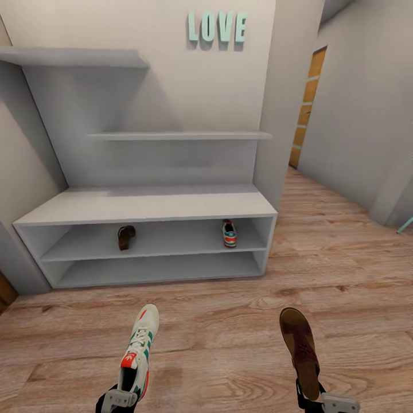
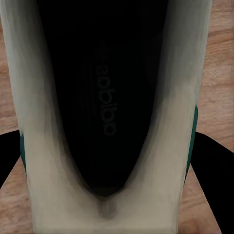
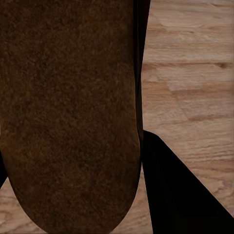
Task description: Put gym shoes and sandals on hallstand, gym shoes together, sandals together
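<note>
Ahead, the pale grey hallstand [image 1: 150, 206] stands against the corridor wall, with one brown sandal [image 1: 125, 236] toward the left of its upper shelf bay and one gym shoe [image 1: 229, 233] toward the right of the same bay, the two well apart. Nearer the camera, over the wood-plank corridor floor [image 1: 229, 344], the left gripper [image 1: 119, 398] holds the second gym shoe [image 1: 139, 350] by its heel end, toe pointing toward the rack; the left wrist view looks into the shoe's dark opening [image 2: 105, 97] between cream walls, with dark fingers [image 2: 212, 170] pressed close on either side, closed on the shoe. On the robot's right, the right gripper [image 1: 321, 401] carries the second sandal [image 1: 300, 350] by its heel end, toe also aimed at the rack; the right wrist view shows the brown footbed [image 3: 68, 112] close up with one dark finger [image 3: 175, 190] alongside it, gripping the sandal. Mint-green letters spelling LOVE [image 1: 217, 27] hang on the wall above the staggered shelves, and an orange-panelled door [image 1: 305, 109] shows farther down the corridor at right.
</note>
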